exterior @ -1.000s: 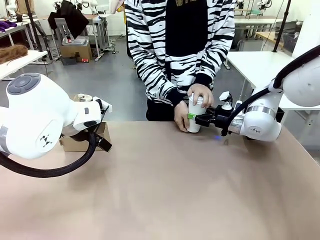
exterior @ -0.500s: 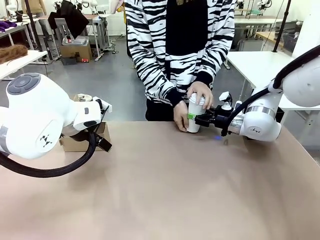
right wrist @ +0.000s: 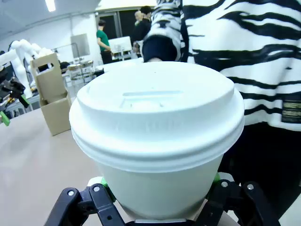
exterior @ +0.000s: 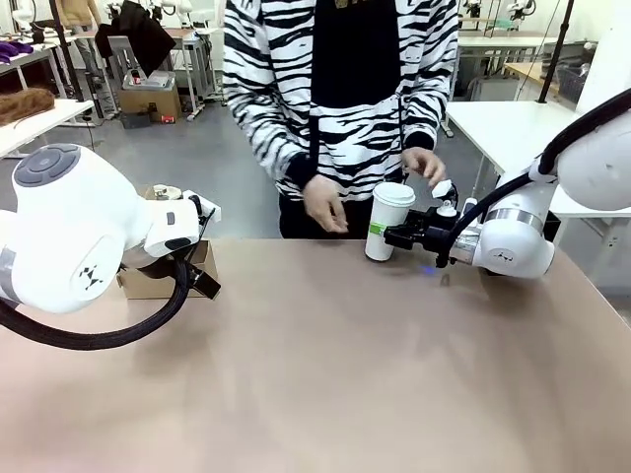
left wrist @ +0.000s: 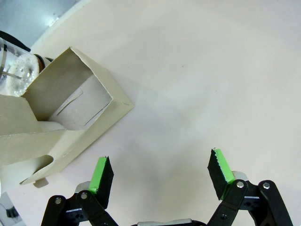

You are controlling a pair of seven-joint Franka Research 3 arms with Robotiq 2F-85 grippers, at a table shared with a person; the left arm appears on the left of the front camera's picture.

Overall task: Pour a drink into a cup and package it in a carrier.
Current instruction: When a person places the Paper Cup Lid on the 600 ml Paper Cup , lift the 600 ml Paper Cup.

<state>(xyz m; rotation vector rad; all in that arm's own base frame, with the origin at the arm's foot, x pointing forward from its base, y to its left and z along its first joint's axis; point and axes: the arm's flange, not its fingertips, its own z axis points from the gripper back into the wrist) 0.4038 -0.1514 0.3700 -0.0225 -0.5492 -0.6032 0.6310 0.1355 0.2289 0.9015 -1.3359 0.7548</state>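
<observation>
Pouring and lidding look done: my right jaws clamp the lidded cup (exterior: pixel 386 223) at the worktop's (exterior: pixel 325 374) far edge. Left jaws gape beside the empty carrier (left wrist: pixel 80 106); packaging remains.

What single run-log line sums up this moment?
right pincer: shut on cup | lid: on | left pincer: open, by carrier | hands: off cup

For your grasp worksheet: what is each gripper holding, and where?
Right gripper grips the white lidded cup around its lower body; left gripper is open, holding nothing.
</observation>
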